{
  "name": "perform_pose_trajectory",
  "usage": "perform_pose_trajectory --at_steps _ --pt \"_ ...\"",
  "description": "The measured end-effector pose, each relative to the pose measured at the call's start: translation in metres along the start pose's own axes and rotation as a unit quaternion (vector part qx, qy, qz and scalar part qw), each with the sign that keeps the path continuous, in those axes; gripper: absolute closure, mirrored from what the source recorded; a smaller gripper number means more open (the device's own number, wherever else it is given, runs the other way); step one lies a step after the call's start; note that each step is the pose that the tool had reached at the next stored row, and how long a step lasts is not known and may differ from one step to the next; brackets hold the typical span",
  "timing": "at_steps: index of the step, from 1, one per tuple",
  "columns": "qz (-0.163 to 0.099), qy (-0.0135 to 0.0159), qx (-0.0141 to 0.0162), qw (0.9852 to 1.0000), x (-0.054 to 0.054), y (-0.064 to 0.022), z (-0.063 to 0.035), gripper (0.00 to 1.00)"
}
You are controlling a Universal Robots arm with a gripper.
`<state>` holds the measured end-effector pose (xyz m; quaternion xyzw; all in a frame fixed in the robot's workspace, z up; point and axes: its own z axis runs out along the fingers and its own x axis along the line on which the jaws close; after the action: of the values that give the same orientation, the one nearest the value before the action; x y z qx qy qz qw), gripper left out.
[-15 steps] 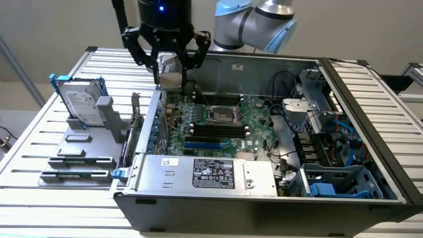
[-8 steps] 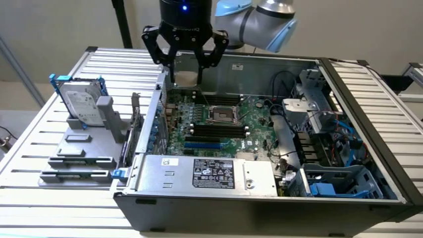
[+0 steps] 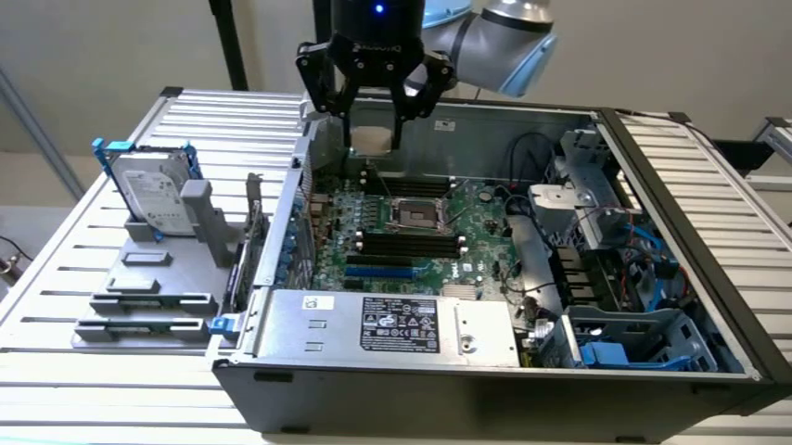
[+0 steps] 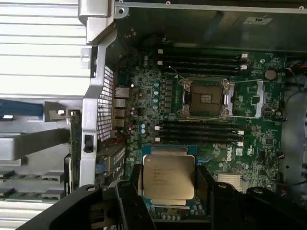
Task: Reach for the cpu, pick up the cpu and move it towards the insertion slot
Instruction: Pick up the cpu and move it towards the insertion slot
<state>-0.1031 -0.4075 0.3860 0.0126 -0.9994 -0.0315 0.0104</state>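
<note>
CPU [image 4: 168, 178] is clamped between the two black fingers [image 4: 128, 189] of the end effector [image 3: 374, 139], silver face toward the wrist camera, lifted clear of the motherboard [image 3: 409, 236]. In the exterior view the end effector hangs above the rear edge of the open computer case [image 3: 693, 232], with the chip visible between the fingertips. Insertion slot [image 3: 414, 217], a silver-framed socket with a dark centre, lies on the board below and forward of the chip, apart from it, between two banks of black memory slots [image 3: 409, 248]. A hard drive [image 3: 154, 195] stands upright in a grey fixture [image 3: 148, 297] on the slatted tabletop [image 3: 62, 260], to the exterior view's left of the case.
</note>
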Motion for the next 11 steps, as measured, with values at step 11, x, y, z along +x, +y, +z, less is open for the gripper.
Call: perform_pose_trajectory --at_steps 11 --pt "0.0 0.0 0.0 1.0 -0.031 0.022 0.0009 0.46"
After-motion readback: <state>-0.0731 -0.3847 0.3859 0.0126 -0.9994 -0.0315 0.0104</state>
